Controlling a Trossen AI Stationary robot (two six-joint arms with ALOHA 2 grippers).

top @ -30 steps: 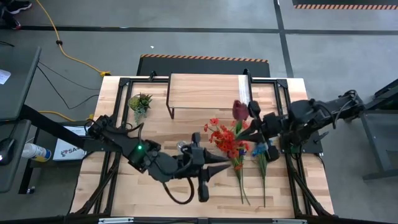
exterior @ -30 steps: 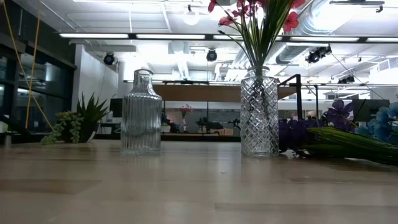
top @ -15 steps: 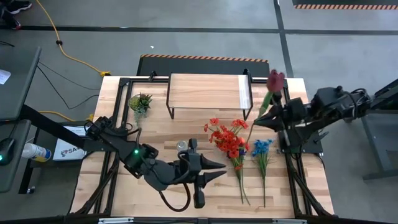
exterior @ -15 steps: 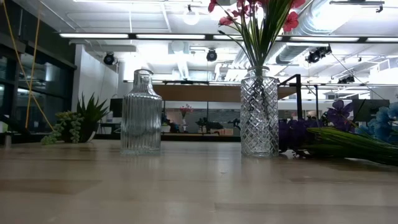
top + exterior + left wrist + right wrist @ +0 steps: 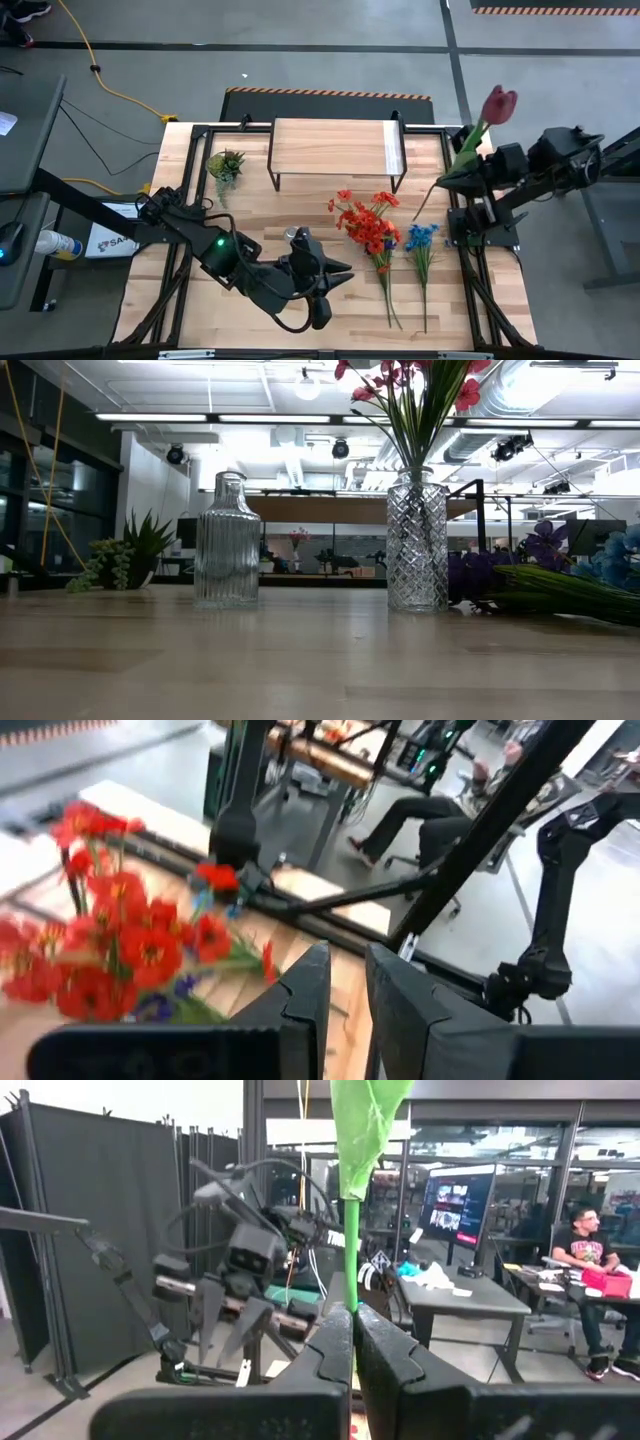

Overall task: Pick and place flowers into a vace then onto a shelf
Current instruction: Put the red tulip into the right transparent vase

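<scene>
Our right gripper (image 5: 447, 181) has its fingers pinched tight on the green stem of a red tulip (image 5: 498, 103), which stands up past the table's right edge at the upper right of the high view; in the right wrist view the stem (image 5: 351, 1250) rises straight from between the closed fingers (image 5: 330, 1342). The left gripper (image 5: 335, 274) is moving well above the table at lower centre of the high view, fingers narrowly parted and holding nothing, beside the clear bottle (image 5: 297, 237). The shelf (image 5: 330, 148) sits at upper centre, bare. Right of centre the cut-glass vase (image 5: 417, 540) already carries red flowers (image 5: 367, 224), and more blooms, blue (image 5: 421, 237) among them, lie flat to its right. To do this step well, we judge we should keep the pinch firm and low on the stem, swing the tulip back over the table with its free end pointing down, line that end over the vase mouth clear of the red blooms, then lower it straight before we release. The stem looks thin and may sway, so slow travel suits it.
</scene>
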